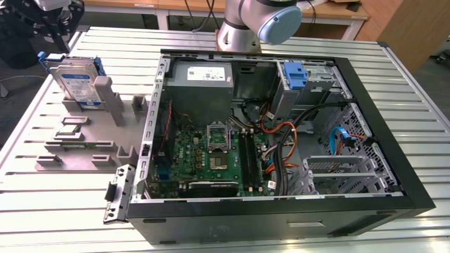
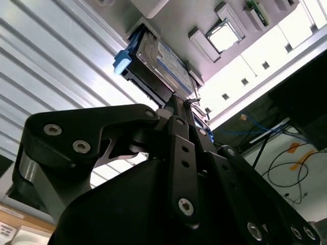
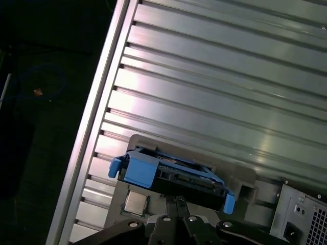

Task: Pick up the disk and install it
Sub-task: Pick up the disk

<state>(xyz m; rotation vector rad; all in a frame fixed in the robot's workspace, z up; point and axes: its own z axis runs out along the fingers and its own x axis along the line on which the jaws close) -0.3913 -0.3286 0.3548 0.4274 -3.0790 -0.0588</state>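
Silver-grey arm: smooth metal tube, round joint housing, pale blue-grey cap. Matte black gripper in second wrist view: angular linkage bars, broad rounded knuckle carrying two silver socket-head screws. More silver screws down centre bar and along side links. Narrow fingers with row of small holes. Dull grey cylinder under knuckle. In first wrist view, slim straight-edged black fingers, silver screw heads at their bases. In exterior view, pale grey wrist piece above black gripper.
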